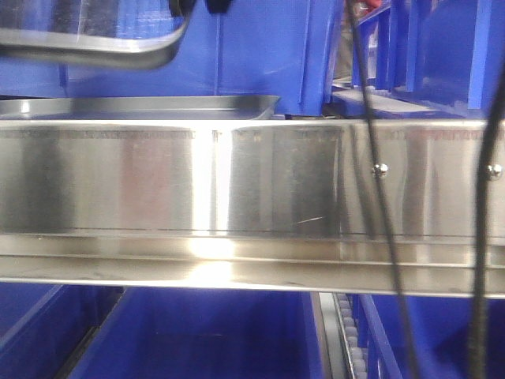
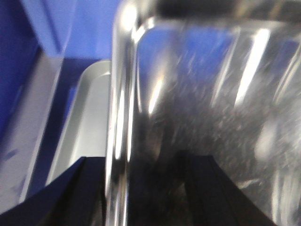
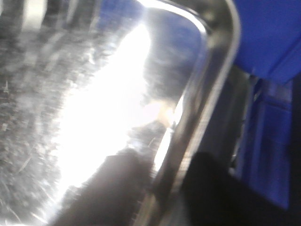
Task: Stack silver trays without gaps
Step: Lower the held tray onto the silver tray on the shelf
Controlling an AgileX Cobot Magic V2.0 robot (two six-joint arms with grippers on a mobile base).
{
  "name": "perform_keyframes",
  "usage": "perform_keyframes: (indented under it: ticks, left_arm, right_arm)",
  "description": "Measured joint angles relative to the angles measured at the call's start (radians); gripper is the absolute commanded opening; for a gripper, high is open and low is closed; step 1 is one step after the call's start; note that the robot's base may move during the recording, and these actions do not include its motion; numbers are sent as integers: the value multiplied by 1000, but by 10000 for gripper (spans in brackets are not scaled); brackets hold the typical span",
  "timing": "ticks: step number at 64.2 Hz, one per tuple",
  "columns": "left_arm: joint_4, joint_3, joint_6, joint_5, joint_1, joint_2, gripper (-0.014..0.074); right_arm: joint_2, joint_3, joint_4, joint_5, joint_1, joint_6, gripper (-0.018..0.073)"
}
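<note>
Two silver trays show in the front view. The upper tray (image 1: 87,43) hangs in the air at top left, cut off by the frame edges. Below it, the lower tray (image 1: 134,106) lies on the shelf behind the steel rail (image 1: 252,181), which hides its walls, with blue bins (image 1: 260,47) behind. Only our wrist views show the grips, and both are blurred. The left gripper (image 2: 138,157) straddles the upper tray's rim, fingers clamped on it. The right gripper (image 3: 162,160) likewise pinches the rim near a corner.

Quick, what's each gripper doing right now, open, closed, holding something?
Left gripper: jaws closed on the raised silver tray, at its rim.
Right gripper: jaws closed on the same tray's rim.
</note>
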Motion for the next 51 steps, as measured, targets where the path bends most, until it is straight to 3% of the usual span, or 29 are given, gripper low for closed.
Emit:
perform_keyframes:
  ticks: [16, 51]
  left_arm:
    - [3, 0, 0, -6, -2, 0, 288]
    - [69, 0, 0, 8, -6, 36, 288]
  right_arm:
    - [3, 0, 15, -11, 0, 8, 253]
    - [3, 0, 11, -55, -24, 12, 255]
